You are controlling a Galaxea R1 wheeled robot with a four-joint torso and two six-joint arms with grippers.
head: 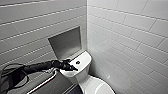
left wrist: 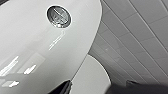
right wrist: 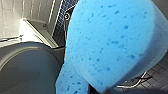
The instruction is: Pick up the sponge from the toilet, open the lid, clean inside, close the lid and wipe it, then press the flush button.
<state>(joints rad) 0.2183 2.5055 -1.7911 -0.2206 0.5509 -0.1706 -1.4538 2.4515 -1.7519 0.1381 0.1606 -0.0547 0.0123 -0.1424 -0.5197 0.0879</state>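
Room: corner of 2 white-tiled walls (head: 130, 37), with 1 recessed niche (head: 65, 42) set in the wall above the toilet (head: 82, 75). The lid (head: 101, 88) lay down over the bowl.

Left arm stretched in over the tank top (head: 85, 57). The left gripper (head: 73, 67) sat low over that top, just beside the flush button (head: 77, 62) (contact with the button could not be judged). Whether this gripper was spread or closed: could not tell.

The sponge (right wrist: 107, 42), bright blue and pitted, was grasped by the right gripper (right wrist: 97, 90) and hung in the air close to the wrist camera, beside the toilet and above dark floor tiles (right wrist: 155, 75).
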